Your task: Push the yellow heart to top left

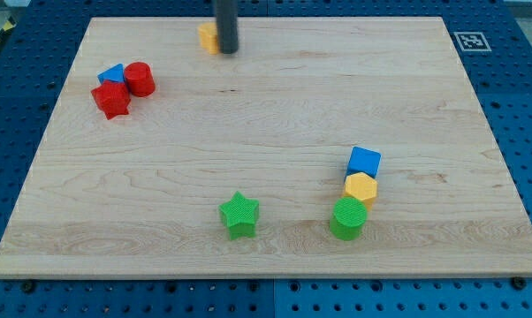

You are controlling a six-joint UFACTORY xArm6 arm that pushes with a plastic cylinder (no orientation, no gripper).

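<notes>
The yellow heart (pixel 208 37) lies near the view's top edge of the wooden board, left of centre, partly hidden behind the rod. My tip (pixel 228 50) rests on the board touching the heart's right side. The rod rises out of the view's top.
A blue block (pixel 112 74), a red cylinder (pixel 140 79) and a red block (pixel 111 99) cluster at the view's left. A blue cube (pixel 364 162), a yellow hexagon (pixel 361 188) and a green cylinder (pixel 348 218) stand in a column at lower right. A green star (pixel 239 215) sits at bottom centre.
</notes>
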